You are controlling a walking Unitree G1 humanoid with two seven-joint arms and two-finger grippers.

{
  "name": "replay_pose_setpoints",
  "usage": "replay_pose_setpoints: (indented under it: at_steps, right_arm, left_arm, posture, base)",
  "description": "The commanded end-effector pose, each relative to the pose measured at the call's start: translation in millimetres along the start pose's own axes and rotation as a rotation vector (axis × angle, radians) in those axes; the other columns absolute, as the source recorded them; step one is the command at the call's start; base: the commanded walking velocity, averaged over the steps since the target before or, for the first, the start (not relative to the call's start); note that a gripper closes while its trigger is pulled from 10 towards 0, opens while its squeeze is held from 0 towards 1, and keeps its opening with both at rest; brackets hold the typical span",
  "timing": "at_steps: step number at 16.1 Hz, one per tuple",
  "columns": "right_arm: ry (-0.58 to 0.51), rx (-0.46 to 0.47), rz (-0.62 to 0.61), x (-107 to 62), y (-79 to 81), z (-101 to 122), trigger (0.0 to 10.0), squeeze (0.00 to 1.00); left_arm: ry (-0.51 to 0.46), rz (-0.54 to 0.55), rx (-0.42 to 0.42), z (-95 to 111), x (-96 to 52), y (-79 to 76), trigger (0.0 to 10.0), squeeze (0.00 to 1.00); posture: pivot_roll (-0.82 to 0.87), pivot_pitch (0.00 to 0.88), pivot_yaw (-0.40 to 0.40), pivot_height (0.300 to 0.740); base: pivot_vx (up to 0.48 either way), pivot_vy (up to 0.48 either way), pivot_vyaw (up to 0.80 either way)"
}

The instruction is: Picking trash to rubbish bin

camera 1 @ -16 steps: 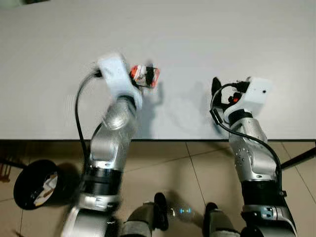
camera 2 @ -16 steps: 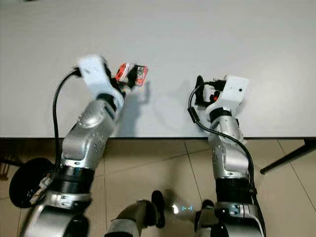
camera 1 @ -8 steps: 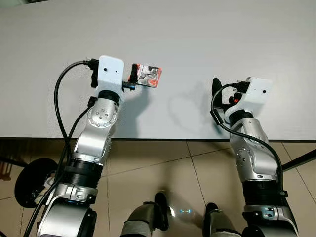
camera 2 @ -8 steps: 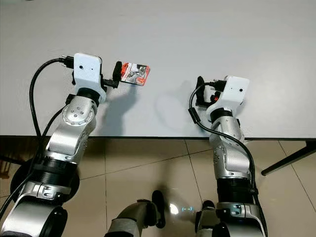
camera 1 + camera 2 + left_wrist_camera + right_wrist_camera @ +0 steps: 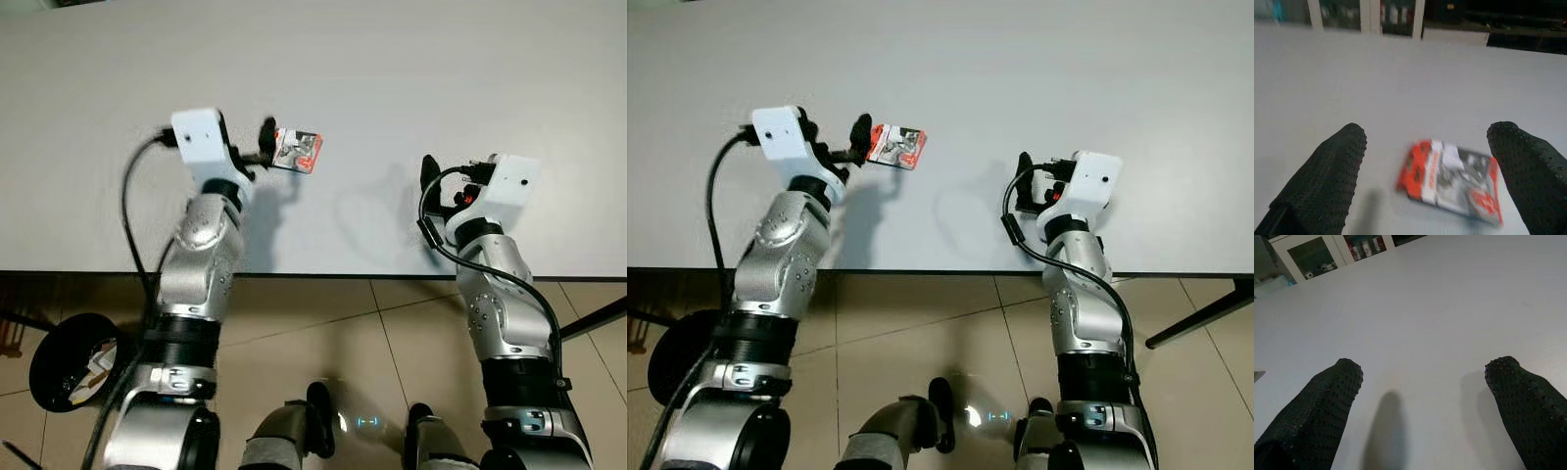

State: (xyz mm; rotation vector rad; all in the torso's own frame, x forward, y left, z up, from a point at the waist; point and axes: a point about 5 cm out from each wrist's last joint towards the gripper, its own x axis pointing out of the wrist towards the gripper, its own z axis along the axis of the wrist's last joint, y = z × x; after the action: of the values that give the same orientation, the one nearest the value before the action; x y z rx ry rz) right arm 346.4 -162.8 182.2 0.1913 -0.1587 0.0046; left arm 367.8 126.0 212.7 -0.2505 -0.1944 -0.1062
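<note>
Left gripper (image 5: 1425, 166) spread wide, stippled black rubber fingers (image 5: 1327, 178) flanking but not touching a flat red, white and grey wrapper (image 5: 298, 151) lying on the smooth white table (image 5: 411, 69). Right gripper (image 5: 1425, 401) likewise spread, over bare tabletop at the near right. Round black bin (image 5: 67, 360) on the tiled floor (image 5: 323, 333), near left.

Silver jointed arms, white boxy wrist housings, looping black cables; right gripper (image 5: 1425, 421) fingers (image 5: 1317, 406) black, dimpled rubber (left gripper (image 5: 1425, 181) alike).
</note>
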Motion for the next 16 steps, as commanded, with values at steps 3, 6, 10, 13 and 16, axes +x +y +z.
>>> replay_pose_setpoints:
  at_steps: [3, 6, 10, 13, 16]
  right_arm:
    - [0.088, 0.021, -0.018, -4.6, -2.5, -19.2, 10.0, 0.0]
    - [0.089, 0.022, -0.016, -4.0, -3.0, -19.1, 10.0, 0.0]
    - [0.091, 0.025, -0.008, -3.9, -1.4, -19.9, 10.0, 0.0]
    - [0.093, 0.027, -0.005, -4.1, -0.9, -20.2, 10.0, 0.0]
    - [0.096, 0.026, 0.0, -4.6, -0.5, -20.8, 10.0, 0.0]
  left_arm:
    - [0.049, 0.027, -0.067, -14.5, -4.6, 10.7, 10.0, 0.0]
    - [0.029, 0.017, -0.23, -6.1, -3.1, 7.1, 10.0, 0.0]
    - [0.034, 0.024, -0.523, -6.4, -3.5, 4.6, 10.0, 0.0]
    - [0.07, 0.026, -0.61, -11.5, -5.1, -2.5, 10.0, 0.0]
    - [0.054, 0.075, -0.707, -3.1, -1.8, -9.1, 10.0, 0.0]
  posture:
    - [0.04, 0.279, 0.178, 0.74]
    - [0.05, 0.279, 0.175, 0.74]
    - [0.05, 0.278, 0.173, 0.74]
    - [0.04, 0.278, 0.174, 0.74]
    - [0.04, 0.273, 0.173, 0.74]
  base:
    - [0.0, 0.0, 0.0]
    - [0.0, 0.0, 0.0]
    - [0.0, 0.0, 0.0]
    - [0.0, 0.0, 0.0]
    - [0.0, 0.0, 0.0]
